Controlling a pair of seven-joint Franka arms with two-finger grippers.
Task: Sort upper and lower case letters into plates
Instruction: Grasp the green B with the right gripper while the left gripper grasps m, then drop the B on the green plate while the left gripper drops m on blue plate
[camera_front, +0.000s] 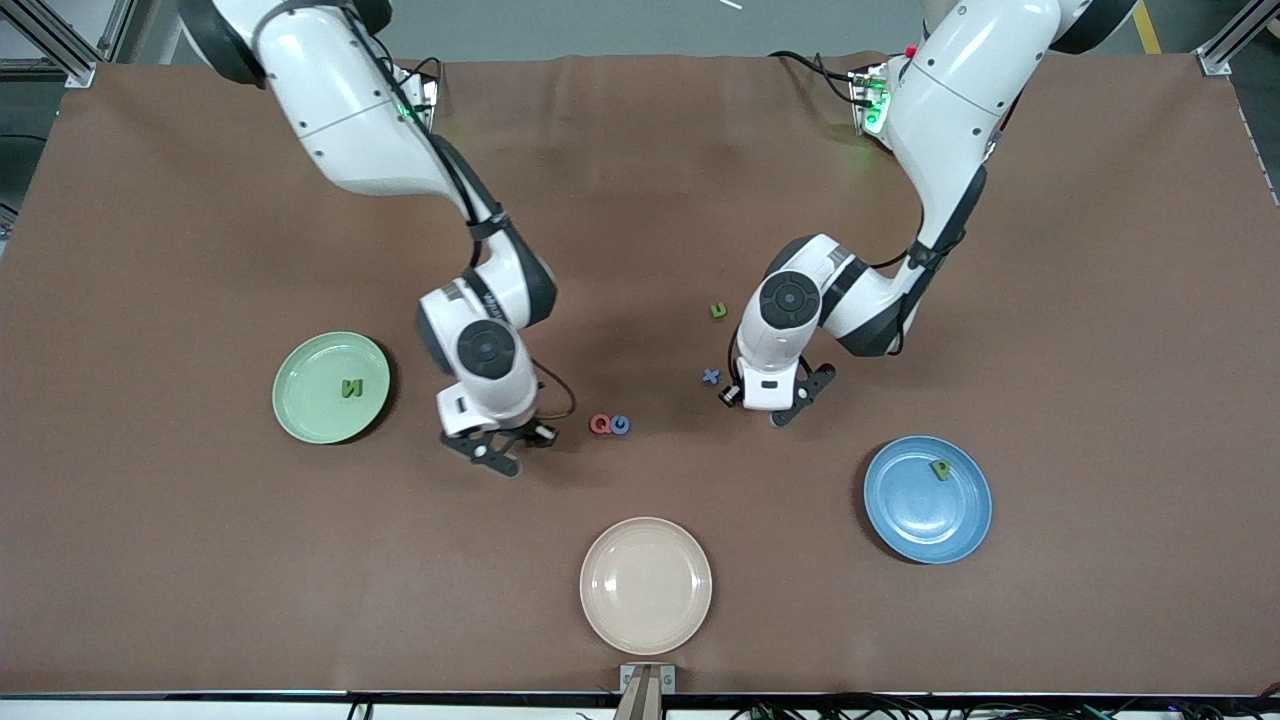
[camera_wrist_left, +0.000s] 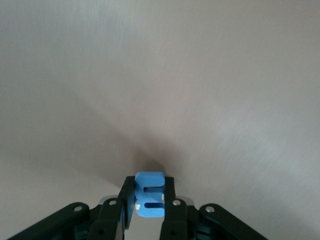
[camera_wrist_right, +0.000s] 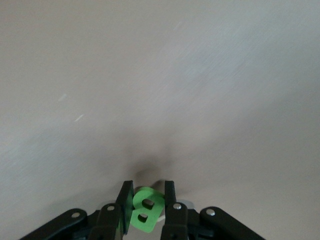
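Observation:
My left gripper (camera_wrist_left: 149, 186) is shut on a blue letter E (camera_wrist_left: 150, 201); in the front view it (camera_front: 775, 405) is low over bare table beside a blue x (camera_front: 711, 376). My right gripper (camera_wrist_right: 148, 191) is shut on a green letter B (camera_wrist_right: 145, 210); in the front view it (camera_front: 498, 450) is over bare table between the pale green plate (camera_front: 300, 420) and a red Q (camera_front: 601, 424) with a blue G (camera_front: 621, 425). A green N (camera_front: 351, 387) lies in the green plate. An olive p (camera_front: 941, 469) lies in the blue plate (camera_front: 915, 520). Both held letters are hidden in the front view.
An olive u (camera_front: 718, 311) lies on the brown table, farther from the front camera than the x. A cream-beige plate (camera_front: 646, 590), with nothing in it, sits near the table's front edge at the middle.

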